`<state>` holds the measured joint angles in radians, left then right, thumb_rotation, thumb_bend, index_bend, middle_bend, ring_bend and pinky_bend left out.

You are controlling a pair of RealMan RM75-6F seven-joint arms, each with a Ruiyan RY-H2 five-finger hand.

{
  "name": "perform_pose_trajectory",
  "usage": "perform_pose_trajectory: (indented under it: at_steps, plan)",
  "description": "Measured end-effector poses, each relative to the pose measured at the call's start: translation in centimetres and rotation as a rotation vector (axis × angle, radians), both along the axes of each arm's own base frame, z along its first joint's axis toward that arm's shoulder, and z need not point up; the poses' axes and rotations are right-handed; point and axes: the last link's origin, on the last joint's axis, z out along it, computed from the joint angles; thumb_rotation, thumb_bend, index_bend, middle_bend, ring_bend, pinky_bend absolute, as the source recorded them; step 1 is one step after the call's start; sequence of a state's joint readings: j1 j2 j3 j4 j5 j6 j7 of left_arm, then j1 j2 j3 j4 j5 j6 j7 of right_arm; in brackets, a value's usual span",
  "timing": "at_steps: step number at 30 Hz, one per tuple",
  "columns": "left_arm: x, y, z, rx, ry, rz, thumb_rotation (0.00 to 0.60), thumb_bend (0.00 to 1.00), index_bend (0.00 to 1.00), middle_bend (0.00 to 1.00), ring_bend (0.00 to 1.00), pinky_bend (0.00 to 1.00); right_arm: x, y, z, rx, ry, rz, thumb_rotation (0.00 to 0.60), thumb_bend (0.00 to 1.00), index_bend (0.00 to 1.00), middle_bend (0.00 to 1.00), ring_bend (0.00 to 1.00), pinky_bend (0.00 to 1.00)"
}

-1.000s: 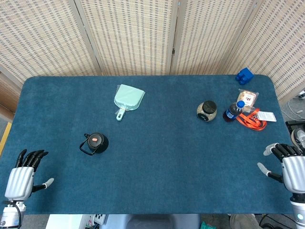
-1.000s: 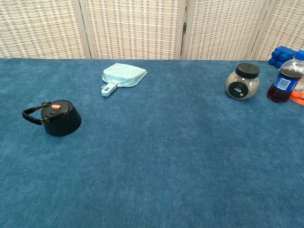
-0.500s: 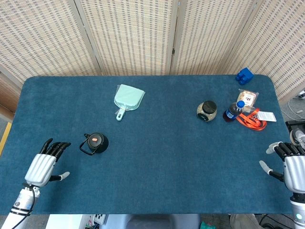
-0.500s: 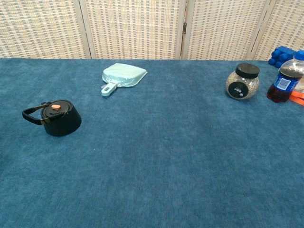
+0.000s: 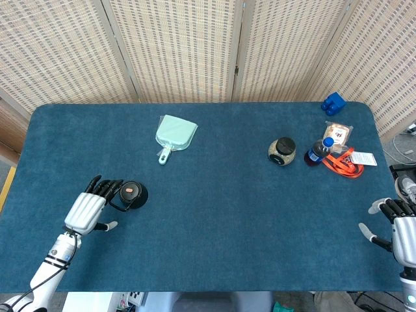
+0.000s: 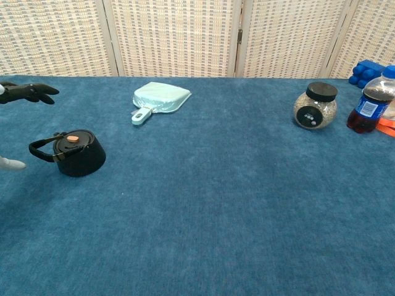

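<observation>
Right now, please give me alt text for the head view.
The left robot hand, fingers spread, reaches toward a small black kettle on a blue table. The right robot hand waits open at the table's right edge.

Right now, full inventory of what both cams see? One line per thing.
kettle: 1, black with an orange knob on the lid, left part of the table, by the left hand's fingertips
dustpan: 1, pale mint green, far left-centre, handle toward the near edge
jar: 1, clear with a black lid and black label, right of centre
bottle: 1, dark red drink, blue label, blue cap, beside the jar
lanyard: 1, orange, right of the bottle
packet: 1, clear wrapper, behind the bottle
card: 1, white, near the right edge
block: 1, blue, far right corner
table: 1, blue cloth
screen: 1, woven beige panels, behind the table
left hand: 1, silver with black fingers, open, beside the kettle
right hand: 1, same make, open, near right corner
</observation>
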<state>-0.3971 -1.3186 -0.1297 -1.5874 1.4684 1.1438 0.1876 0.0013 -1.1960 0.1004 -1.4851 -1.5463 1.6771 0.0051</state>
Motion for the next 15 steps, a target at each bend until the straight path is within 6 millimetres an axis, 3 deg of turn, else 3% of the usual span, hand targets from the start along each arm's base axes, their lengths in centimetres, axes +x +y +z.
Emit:
perform_pose_trajectory:
  at_steps: [15]
  plan:
    - [1.1,2.9,-2.9,-0.025,0.004,0.056,0.600,0.08,0.04,0.11,0.11,0.00,-0.8,-0.2,0.1,0.001,-0.011,-0.017,0.600,0.17,0.51,0.44,0.36,0.39]
